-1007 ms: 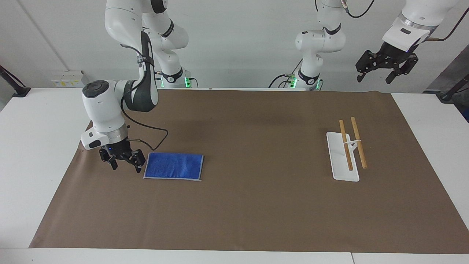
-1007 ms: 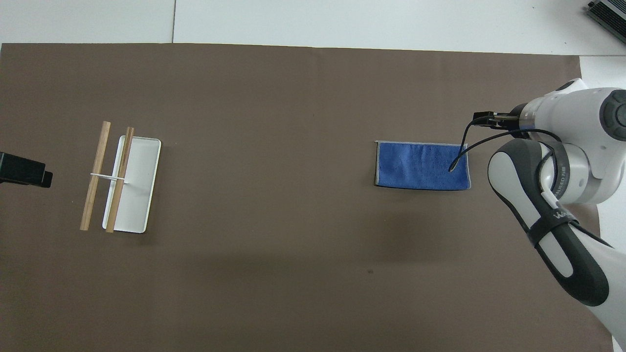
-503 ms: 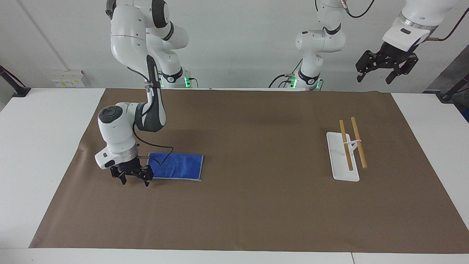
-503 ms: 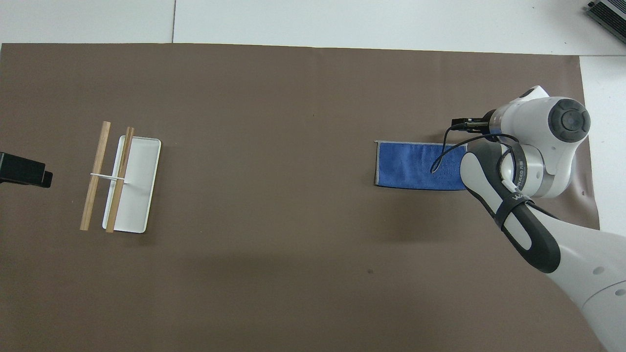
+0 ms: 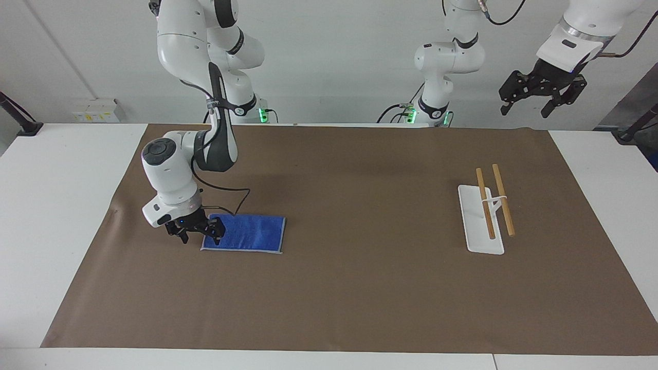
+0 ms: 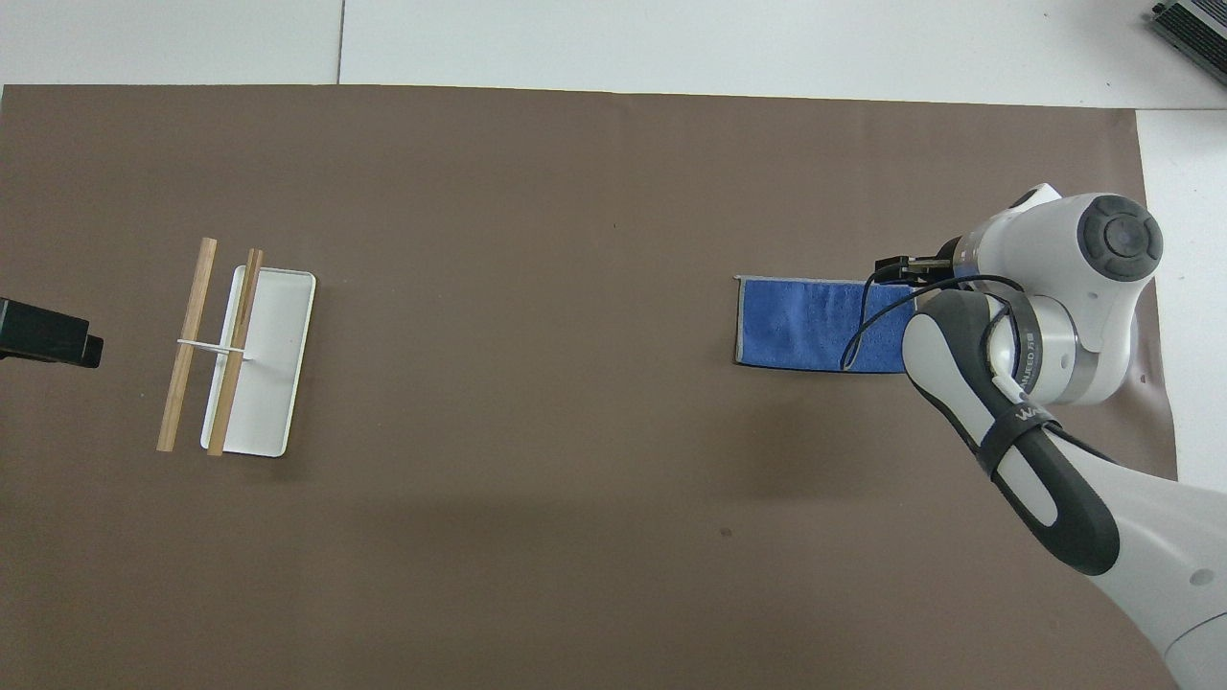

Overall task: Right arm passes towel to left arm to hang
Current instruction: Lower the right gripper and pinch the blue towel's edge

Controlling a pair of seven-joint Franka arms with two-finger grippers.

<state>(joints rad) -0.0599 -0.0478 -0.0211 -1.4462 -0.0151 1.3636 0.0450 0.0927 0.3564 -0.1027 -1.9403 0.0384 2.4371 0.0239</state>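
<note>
Facing view: right gripper (image 5: 198,234) hovering low, jaws spread, empty, at towel (image 5: 249,232) end toward right arm's side. Towel lying flat on surface (image 5: 360,288). Pickup step; next: descend, pinch edge. Left gripper (image 5: 540,97) waiting high, open, empty, above rack (image 5: 483,218).

Right arm: folded forward from its base, elbow high, forearm dropping steeply to a wrist set just above the table surface. Right gripper (image 5: 197,235) points downward, fingers spread apart, nothing between them; in the overhead view it is hidden beneath the wrist housing. Left arm: waiting, raised well above the table at its own end. Left gripper (image 5: 542,97) hangs in the air, fingers parted and empty.
</note>
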